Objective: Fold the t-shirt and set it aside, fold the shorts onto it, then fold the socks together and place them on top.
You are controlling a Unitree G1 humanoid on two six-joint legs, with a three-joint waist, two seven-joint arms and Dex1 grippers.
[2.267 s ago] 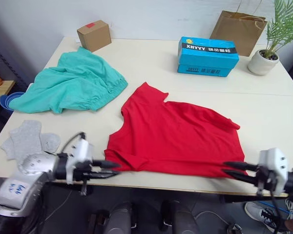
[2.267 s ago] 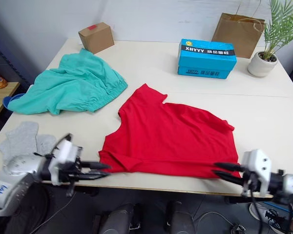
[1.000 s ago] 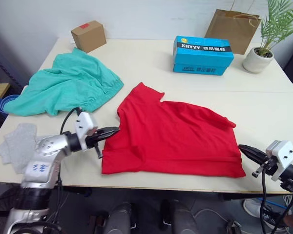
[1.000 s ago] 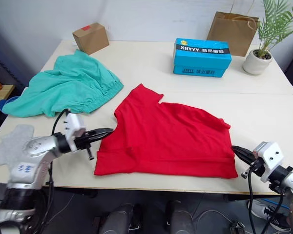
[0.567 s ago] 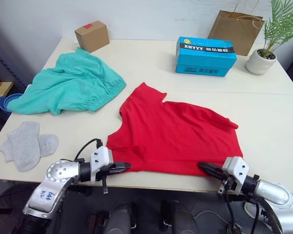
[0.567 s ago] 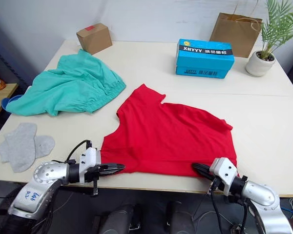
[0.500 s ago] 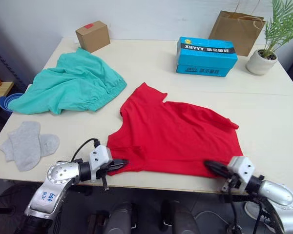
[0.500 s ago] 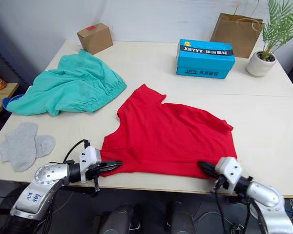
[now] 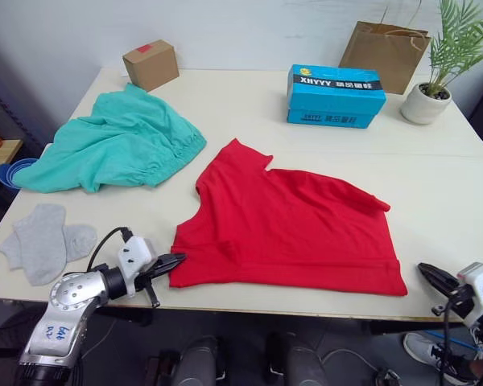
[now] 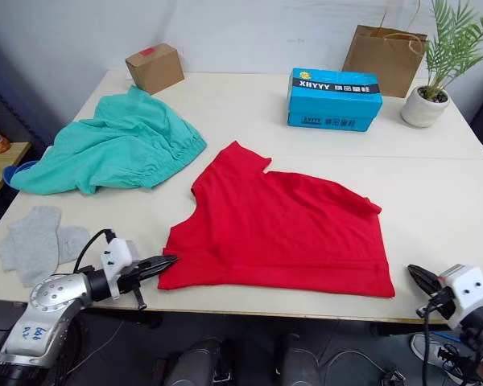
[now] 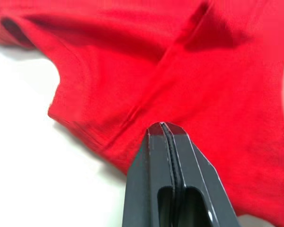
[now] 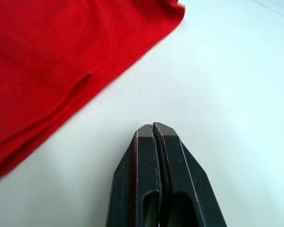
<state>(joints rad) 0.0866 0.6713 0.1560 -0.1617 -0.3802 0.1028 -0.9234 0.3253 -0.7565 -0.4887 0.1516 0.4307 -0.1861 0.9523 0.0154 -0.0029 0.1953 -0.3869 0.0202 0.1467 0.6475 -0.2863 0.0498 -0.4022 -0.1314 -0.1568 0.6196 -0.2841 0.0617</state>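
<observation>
The red t-shirt (image 9: pixel 294 227) lies partly folded in the middle of the table, one sleeve pointing toward the far left. My left gripper (image 9: pixel 177 260) is shut, its tips at the shirt's near left corner; in the left wrist view the gripper (image 11: pixel 162 126) shows nothing pinched between its fingers. My right gripper (image 9: pixel 427 271) is shut beyond the shirt's near right corner, clear of the fabric (image 12: pixel 61 56). The teal shorts (image 9: pixel 117 145) lie crumpled at the far left. The grey socks (image 9: pixel 44 241) lie side by side at the near left edge.
Along the back of the white table (image 9: pixel 249 112) stand a cardboard box (image 9: pixel 150 63), a blue box (image 9: pixel 336 84), a brown paper bag (image 9: pixel 386 52) and a potted plant (image 9: pixel 433 88). A blue bowl (image 9: pixel 14 171) sits off the table's left side.
Both grippers have drawn away from the shirt's near hem: the left one slid left to the corner, the right one moved right past the corner. The shirt lies as before.
</observation>
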